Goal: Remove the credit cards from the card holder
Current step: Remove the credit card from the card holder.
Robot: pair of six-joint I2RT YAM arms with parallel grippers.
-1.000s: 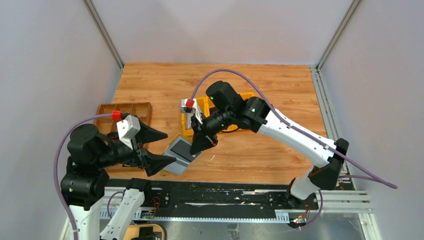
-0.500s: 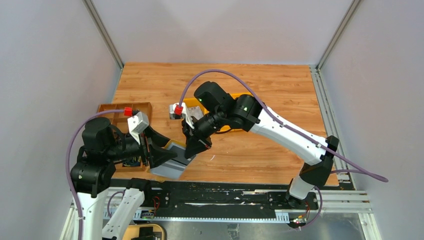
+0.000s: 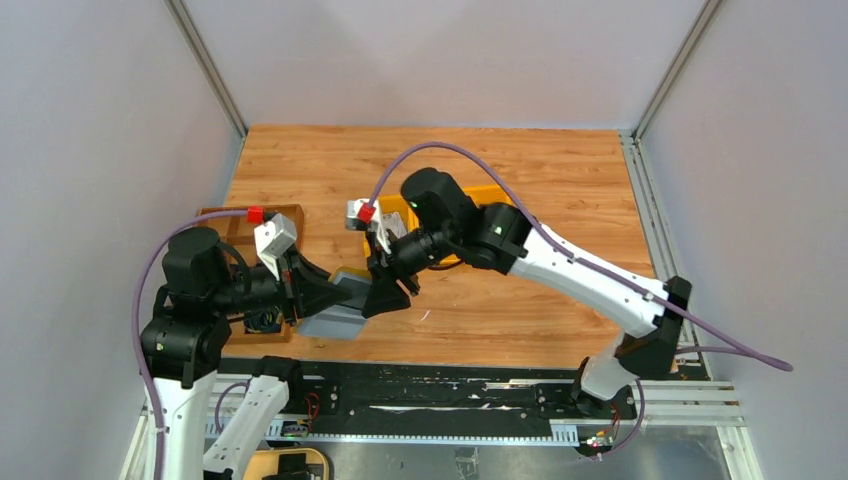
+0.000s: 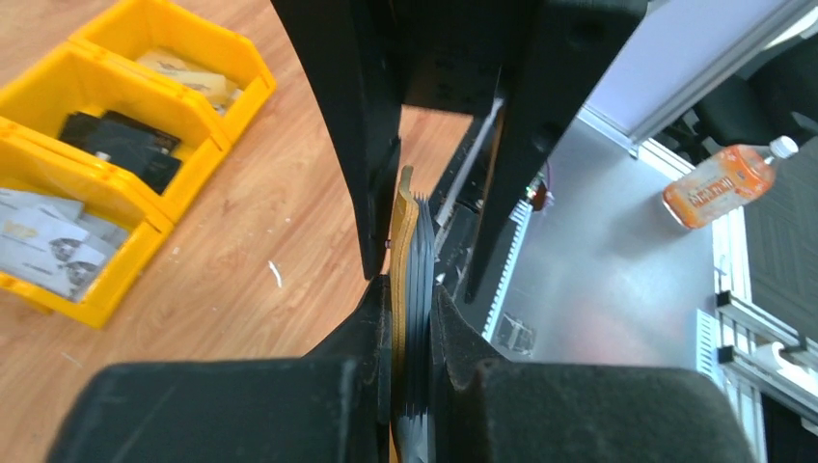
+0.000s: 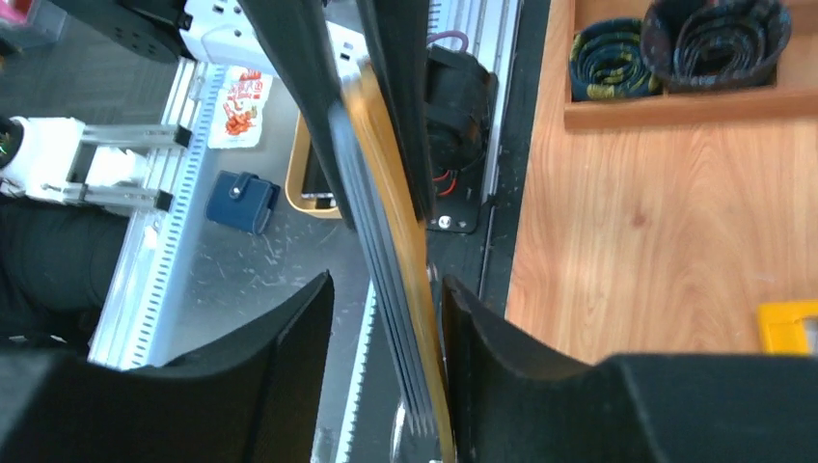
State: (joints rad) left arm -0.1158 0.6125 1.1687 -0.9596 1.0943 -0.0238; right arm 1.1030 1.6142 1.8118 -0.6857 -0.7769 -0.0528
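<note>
— Risk from here?

— Slippage, mostly. Card holder (image 4: 402, 227) held edge-on in the air near the front of the table (image 3: 500, 170), pinched by the left gripper (image 4: 410, 304) alone, clenched tight across the stack. Right gripper (image 5: 386, 285) released, jaws parted and straddling the same stack, one finger close against the mustard side, the other clear of it.

— And if closed badly?

— Could clamp cover and cards together rather than one card. Then only a tug against the left grip, or the whole thing dragged free and dropped toward the rail below. Could also fan several cards out at once.

— Materials?

— Mustard-yellow cover, thin, leather-like, slightly curved at its rim. Grey layered edges inside, flat and packed close like pages; cards or pocket lining, hard to tell apart edge-on. Smooth black plastic fingers, wedge-shaped, probably slick on a thin edge. Matte wood-grain tabletop.
</note>
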